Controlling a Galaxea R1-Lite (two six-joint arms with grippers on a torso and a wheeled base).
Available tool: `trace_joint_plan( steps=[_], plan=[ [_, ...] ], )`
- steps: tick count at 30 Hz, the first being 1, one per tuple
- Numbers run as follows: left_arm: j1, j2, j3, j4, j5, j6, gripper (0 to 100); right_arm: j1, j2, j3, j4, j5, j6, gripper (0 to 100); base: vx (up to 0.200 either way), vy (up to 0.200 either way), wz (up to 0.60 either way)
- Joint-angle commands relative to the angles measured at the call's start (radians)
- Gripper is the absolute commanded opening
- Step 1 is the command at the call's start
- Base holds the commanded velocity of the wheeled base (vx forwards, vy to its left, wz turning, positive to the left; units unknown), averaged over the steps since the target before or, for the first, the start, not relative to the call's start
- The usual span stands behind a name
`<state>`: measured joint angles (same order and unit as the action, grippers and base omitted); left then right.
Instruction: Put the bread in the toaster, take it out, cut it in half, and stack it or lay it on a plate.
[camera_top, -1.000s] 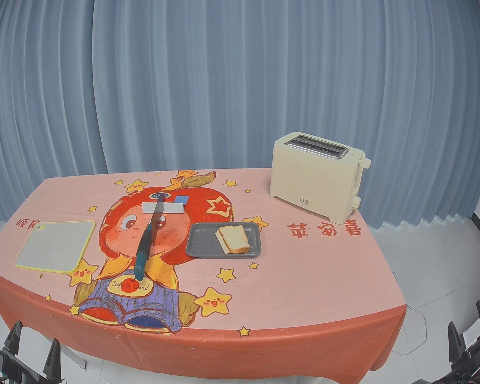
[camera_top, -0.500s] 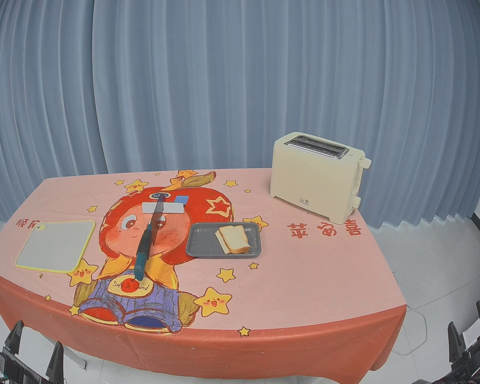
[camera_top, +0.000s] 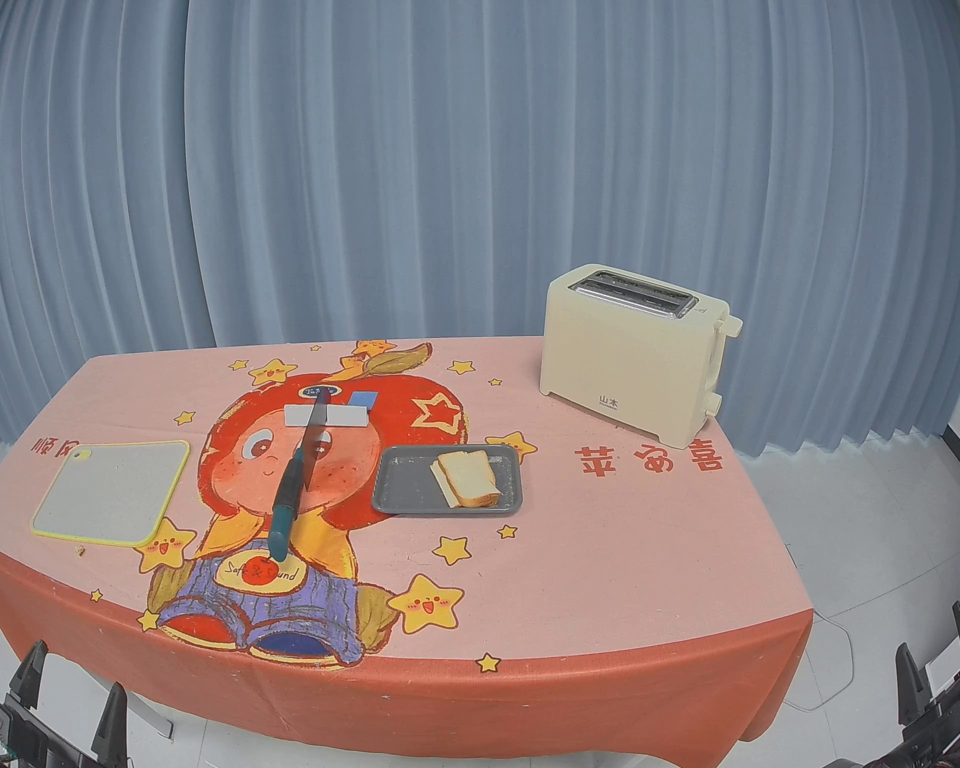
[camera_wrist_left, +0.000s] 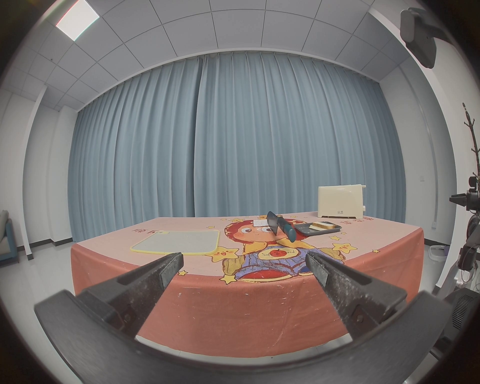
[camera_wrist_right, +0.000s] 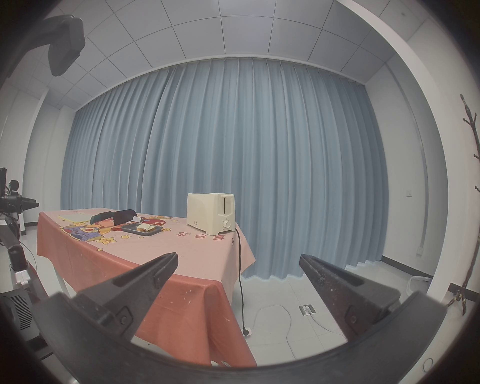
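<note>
Bread (camera_top: 468, 477) in overlapping slices on the right part of a grey tray (camera_top: 405, 488), near the middle of the counter (camera_top: 620, 560); cream toaster (camera_top: 630, 355) upright at the far right of the counter, well apart from the tray, slots facing up; knife (camera_top: 293, 480) just left of the tray, blue handle toward the near edge, blade tip propped on a small white block (camera_top: 327, 415); cutting board (camera_top: 112, 490) with a yellow-green rim flat at the left end, well apart from the knife; cartoon-print cloth (camera_top: 600, 690) over the whole counter; blue curtain (camera_top: 480, 150) behind. Left claw (camera_wrist_left: 243, 260) wide, gripping nothing, low in front of the counter's near left edge; right claw (camera_wrist_right: 239, 259) wide too, gripping nothing, low off the near right corner.
</note>
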<state>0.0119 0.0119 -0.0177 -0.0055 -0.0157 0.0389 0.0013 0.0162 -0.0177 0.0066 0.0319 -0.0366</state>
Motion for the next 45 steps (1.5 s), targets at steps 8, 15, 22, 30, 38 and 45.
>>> trace_joint_plan(
  steps=[8, 15, 22, 30, 38, 45],
  plan=[
    [0.0, -0.012, 0.018, -0.001, 0.0, 0.004, 100, 0.0, -0.016, 0.015, 0.0, 0.0, 0.0, 100, 0.0, 0.0, 0.0],
    [0.0, -0.012, 0.018, -0.004, -0.038, 0.033, 100, 0.0, -0.016, 0.015, 0.0, 0.0, 0.0, 100, 0.0, 0.0, 0.0],
    [0.0, -0.012, 0.018, 0.001, -0.033, -0.004, 100, 0.0, -0.016, 0.015, 0.001, 0.0, 0.0, 100, 0.0, 0.0, 0.0],
    [0.0, -0.012, 0.018, 0.001, 0.002, -0.037, 100, 0.0, -0.016, 0.015, 0.0, 0.0, 0.0, 100, 0.0, 0.0, 0.0],
    [0.002, -0.012, 0.018, 0.002, 0.002, -0.037, 100, 0.0, -0.016, 0.015, 0.0, 0.0, 0.0, 100, 0.0, 0.0, 0.0],
    [0.002, -0.012, 0.018, 0.002, 0.002, -0.037, 100, 0.0, -0.016, 0.015, 0.0, 0.0, 0.0, 100, 0.0, 0.0, 0.0]
  ],
)
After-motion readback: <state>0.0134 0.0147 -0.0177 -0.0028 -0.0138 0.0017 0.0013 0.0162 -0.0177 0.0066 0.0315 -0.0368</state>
